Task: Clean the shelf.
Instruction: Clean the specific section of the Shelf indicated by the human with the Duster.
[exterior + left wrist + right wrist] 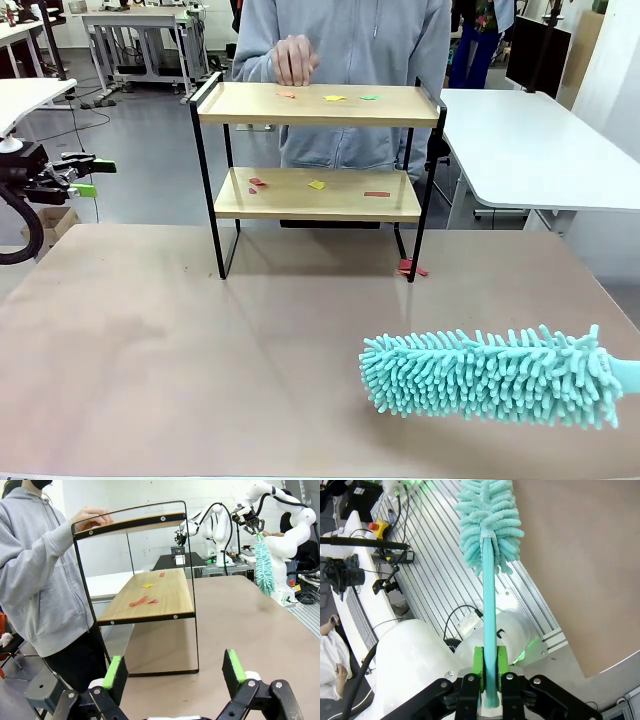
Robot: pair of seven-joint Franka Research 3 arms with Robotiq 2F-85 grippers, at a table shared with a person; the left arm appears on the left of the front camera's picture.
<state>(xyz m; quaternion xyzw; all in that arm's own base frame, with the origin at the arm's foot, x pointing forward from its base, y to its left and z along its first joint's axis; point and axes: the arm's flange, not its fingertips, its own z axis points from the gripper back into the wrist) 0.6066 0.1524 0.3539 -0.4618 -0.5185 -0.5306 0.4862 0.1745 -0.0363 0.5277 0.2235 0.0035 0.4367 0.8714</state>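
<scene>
A fluffy turquoise duster is poised over the table on the robot's side of the shelf, well apart from it and off to its right. Its handle is clamped between the green pads of the right gripper; the fibres do not touch the tabletop. By the look of things the cleaning is only at its start: the tool is in hand, but litter lies on both boards. The next move calls for carrying the duster head across to the shelf and levelling it with a board between the raised side rails. It must then sweep the litter off an open edge without snagging the thin frame. To the shelf's left, the left gripper points at the shelf's end, its fingers spread wide with nothing between them. The shelf stands upright on the table toward the person's side, two pale wooden boards in a slim black frame. Paper scraps in orange, yellow and green dot its upper board, and red and yellow ones lie on the lower. A few red bits sit on the table at the shelf's front right foot. Behind the shelf a person in a grey hoodie rests a hand at the back of the upper board, toward its left end.
</scene>
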